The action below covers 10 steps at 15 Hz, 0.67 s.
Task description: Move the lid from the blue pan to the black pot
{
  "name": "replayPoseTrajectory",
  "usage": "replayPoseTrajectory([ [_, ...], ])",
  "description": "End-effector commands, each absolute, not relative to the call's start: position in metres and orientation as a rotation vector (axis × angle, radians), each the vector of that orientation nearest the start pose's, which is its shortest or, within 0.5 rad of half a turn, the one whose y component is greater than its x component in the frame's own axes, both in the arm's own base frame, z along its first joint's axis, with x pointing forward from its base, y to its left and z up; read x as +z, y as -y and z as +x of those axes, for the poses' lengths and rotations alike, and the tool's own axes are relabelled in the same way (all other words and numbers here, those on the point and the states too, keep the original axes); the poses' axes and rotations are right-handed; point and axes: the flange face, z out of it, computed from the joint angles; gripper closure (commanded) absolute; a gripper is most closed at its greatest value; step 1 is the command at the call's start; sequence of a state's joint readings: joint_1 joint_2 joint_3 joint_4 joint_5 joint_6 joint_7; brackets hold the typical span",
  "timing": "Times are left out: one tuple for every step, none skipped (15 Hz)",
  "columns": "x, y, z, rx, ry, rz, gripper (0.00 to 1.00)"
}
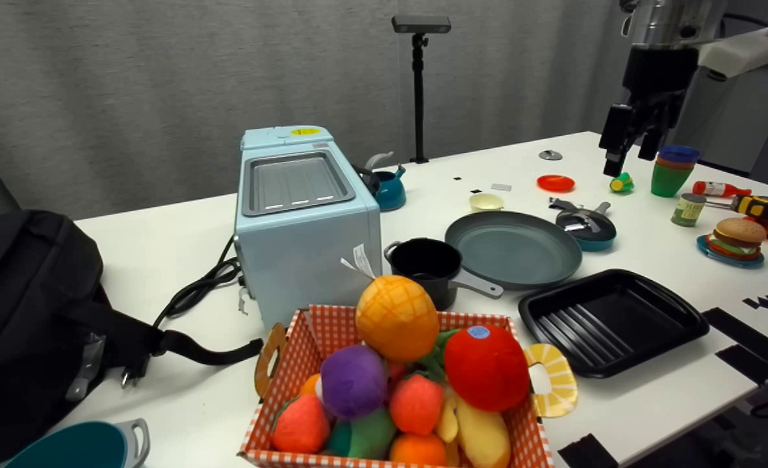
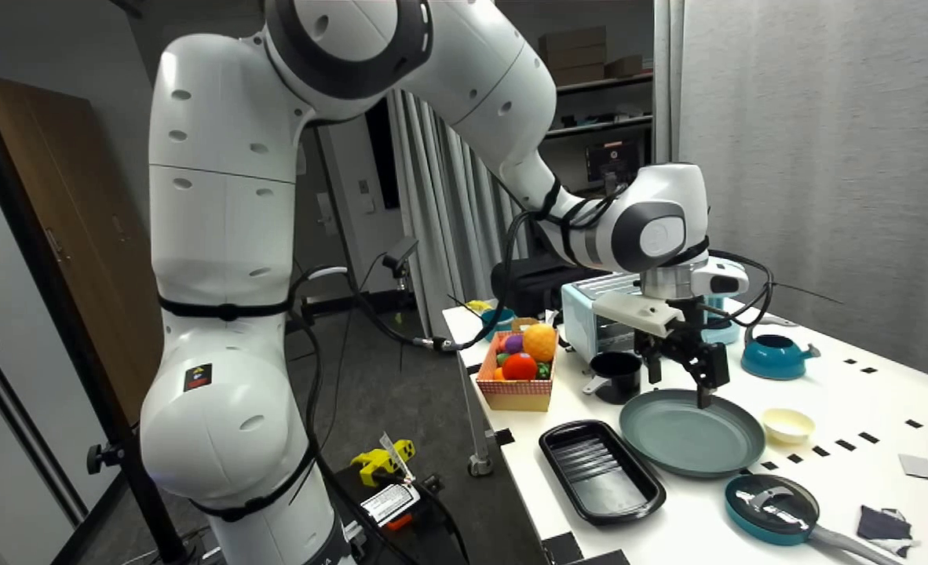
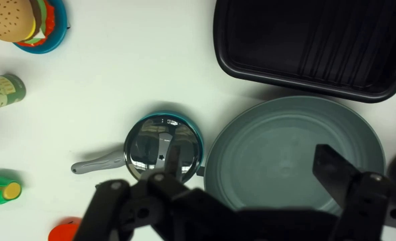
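The lid [image 1: 585, 222] is round, dark and shiny, with a grey handle across the middle. It sits on the small teal-blue pan [image 1: 596, 246]; lid [image 2: 772, 502] and pan [image 2: 756, 530] also show in an exterior view. In the wrist view, one finger overlaps part of the lid [image 3: 146, 144]; the pan's handle [image 3: 99, 162] points left. The black pot [image 1: 427, 273] stands uncovered beside the toaster oven, its grey handle outward; it also shows in an exterior view [image 2: 621, 383]. My gripper [image 3: 248, 150] is open and empty, in the air above the table; both exterior views show it raised [image 1: 631, 158] [image 2: 679, 388].
A wide grey frying pan [image 1: 514, 250] lies between pot and blue pan. A black grill tray [image 1: 611, 322], fruit basket [image 1: 298, 383] and toaster oven [image 1: 306, 253] stand nearby. A pale bowl [image 2: 787, 425], burger [image 3: 8, 20] and can [image 3: 5, 91] are also on the table.
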<state>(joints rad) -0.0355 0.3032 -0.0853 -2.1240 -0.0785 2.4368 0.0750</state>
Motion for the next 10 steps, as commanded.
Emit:
replayPoseTrajectory([
  [0.245,0.082,0.592,-0.012,-0.211,-3.265,0.0],
  [0.238,0.086,0.597,-0.016,-0.204,-3.271,0.0],
  [0.232,0.089,0.601,-0.022,-0.199,-3.277,0.0],
  [0.227,0.093,0.606,-0.034,-0.203,-3.277,0.0],
  [0.221,0.096,0.61,-0.043,-0.212,-3.276,0.0],
  [0.215,0.099,0.615,-0.051,-0.221,-3.272,0.0],
  [0.21,0.103,0.619,-0.055,-0.229,-3.27,0.0],
  [0.205,0.106,0.624,-0.056,-0.234,-3.269,0.0],
  [0.2,0.109,0.627,-0.05,-0.244,-3.269,0.0],
  [0.196,0.112,0.631,-0.047,-0.253,-3.268,0.0],
])
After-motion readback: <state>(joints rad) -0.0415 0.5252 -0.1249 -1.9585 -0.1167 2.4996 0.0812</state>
